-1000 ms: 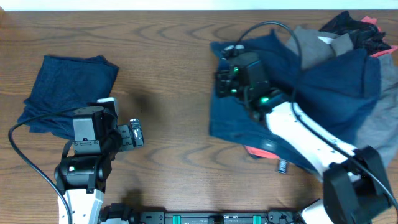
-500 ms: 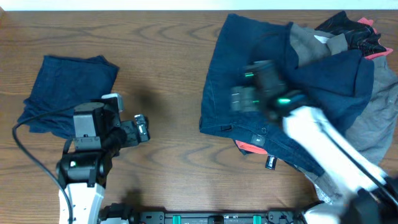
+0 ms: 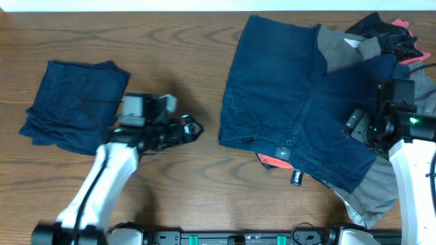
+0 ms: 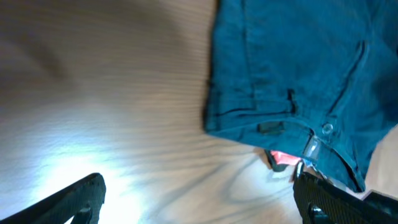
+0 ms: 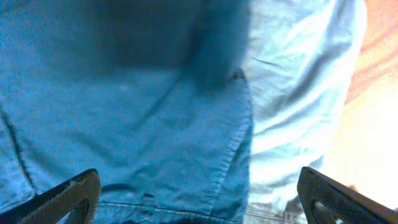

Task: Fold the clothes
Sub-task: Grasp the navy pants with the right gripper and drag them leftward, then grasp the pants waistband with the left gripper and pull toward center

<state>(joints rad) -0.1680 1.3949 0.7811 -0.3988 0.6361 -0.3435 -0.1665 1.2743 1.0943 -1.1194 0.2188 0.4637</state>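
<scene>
I see the big dark blue piece point(image 3: 286, 102) lying spread out on the table point(image 3: 191, 54). My left gripper point(image 3: 189, 129) hangs just left of it, over the wood, with its fingers wide apart. My right gripper point(image 3: 353, 126) hangs over its right part, fingers wide apart too. The grey shirt point(image 3: 340, 47) and the black and red clothes point(image 3: 394, 30) are bunched at its far right corner. The folded blue piece point(image 3: 75, 102) lies well to its left.

Even, bright overhead light, though the left arm point(image 3: 102, 177) smears with motion blur. In the left wrist view, glare whitens the table point(image 4: 56, 162). In the right wrist view, the clothes point(image 5: 124, 124) look soft and bluish.
</scene>
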